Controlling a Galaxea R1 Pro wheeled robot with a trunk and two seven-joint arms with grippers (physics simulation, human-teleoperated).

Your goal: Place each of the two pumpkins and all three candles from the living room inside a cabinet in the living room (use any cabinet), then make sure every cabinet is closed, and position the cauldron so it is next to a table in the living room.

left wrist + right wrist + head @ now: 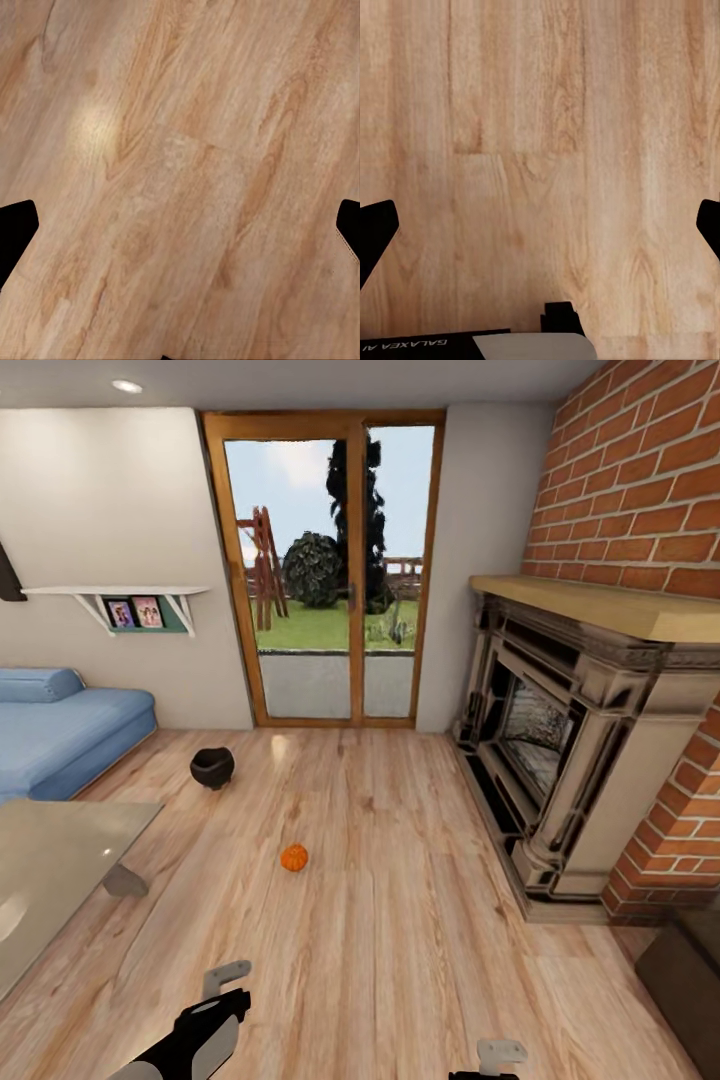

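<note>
Early stage: one pumpkin (294, 857) lies on the bare floor (400, 920), the cauldron (212, 767) well beyond the table (60, 860). Left gripper (180, 225) and right gripper (540, 225) spread, empty.

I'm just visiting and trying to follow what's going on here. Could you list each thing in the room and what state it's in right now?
pumpkin: upright on the floor, alone.
cauldron: upright on the floor, apart from the table.
table: top bare where visible.
glass doors: shut.
left gripper: open, holding nothing, over bare floor.
right gripper: open, holding nothing, over bare floor.
</note>
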